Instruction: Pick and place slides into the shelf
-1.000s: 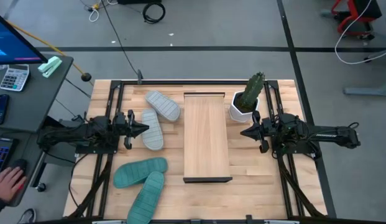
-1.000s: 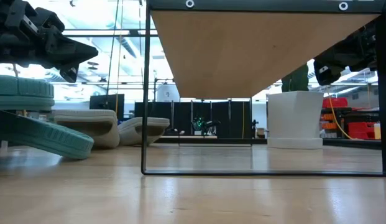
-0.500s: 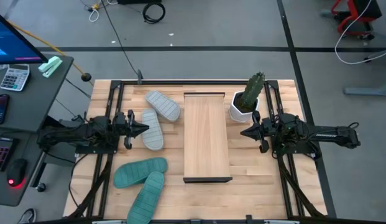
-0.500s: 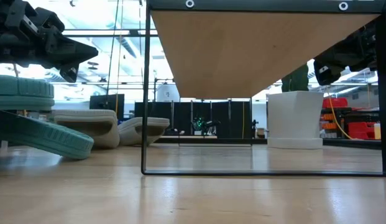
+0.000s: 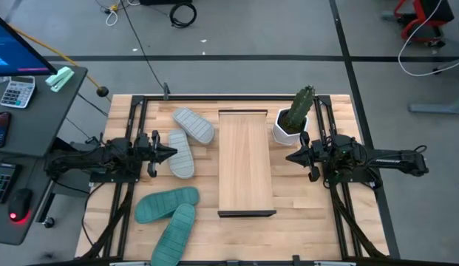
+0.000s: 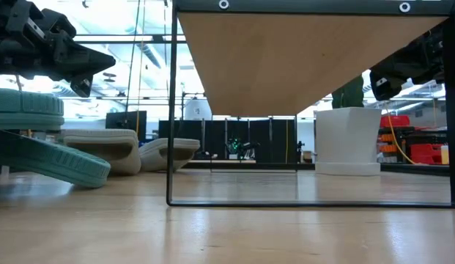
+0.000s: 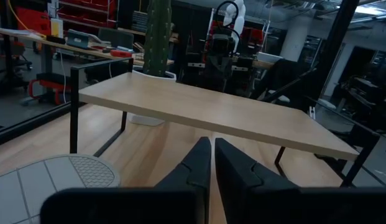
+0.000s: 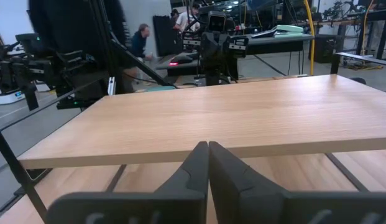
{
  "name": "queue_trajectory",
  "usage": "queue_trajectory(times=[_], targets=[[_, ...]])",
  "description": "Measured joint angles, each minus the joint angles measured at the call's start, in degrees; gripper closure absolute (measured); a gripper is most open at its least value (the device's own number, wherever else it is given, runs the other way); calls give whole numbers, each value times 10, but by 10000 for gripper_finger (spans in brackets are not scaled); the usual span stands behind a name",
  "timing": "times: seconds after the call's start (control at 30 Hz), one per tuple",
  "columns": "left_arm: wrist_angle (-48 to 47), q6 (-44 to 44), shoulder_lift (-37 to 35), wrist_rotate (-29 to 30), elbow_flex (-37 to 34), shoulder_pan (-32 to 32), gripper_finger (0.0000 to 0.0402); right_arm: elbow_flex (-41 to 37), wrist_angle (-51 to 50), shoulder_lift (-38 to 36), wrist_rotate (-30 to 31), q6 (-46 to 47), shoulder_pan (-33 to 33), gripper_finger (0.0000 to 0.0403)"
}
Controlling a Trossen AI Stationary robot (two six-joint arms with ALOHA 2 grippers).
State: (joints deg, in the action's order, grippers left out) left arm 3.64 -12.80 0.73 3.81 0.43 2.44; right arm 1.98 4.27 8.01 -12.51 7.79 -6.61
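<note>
The shelf [image 5: 245, 162], a long light-wood board on thin dark legs, stands in the middle of the table. Two light grey slides [image 5: 194, 125] [image 5: 181, 154] lie on the table to its left. Two teal slides [image 5: 165, 204] [image 5: 174, 230] lie nearer the front left, their ends overlapping. My left gripper [image 5: 172, 154] is shut and level, hanging over the nearer grey slide [image 7: 50, 180] without touching it. My right gripper [image 5: 290, 157] is shut and level, at the shelf's right side. Both point at the shelf [image 7: 211, 112] [image 8: 242, 118].
A cactus in a white pot [image 5: 292, 122] stands at the back right, beside the shelf and close to my right gripper. A desk with a calculator [image 5: 16, 92] and a mouse [image 5: 20, 201] is left of the table. Bare tabletop [image 5: 303, 214] lies at the front right.
Both arms and all the slides have kept still. A person's hand that lay on the desk at the left has gone out of view.
</note>
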Motion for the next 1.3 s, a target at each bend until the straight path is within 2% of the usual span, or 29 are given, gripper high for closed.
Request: queue_trajectory(times=[0.33,0.67,1.0,1.3], targets=[[0,0,0,0,0,0,365,0,0,0,0,0,0,385],[0,0,0,0,0,0,378,0,0,0,0,0,0,385],[0,0,0,0,0,0,365,0,0,0,0,0,0,385],[0,0,0,0,0,0,378,0,0,0,0,0,0,385]])
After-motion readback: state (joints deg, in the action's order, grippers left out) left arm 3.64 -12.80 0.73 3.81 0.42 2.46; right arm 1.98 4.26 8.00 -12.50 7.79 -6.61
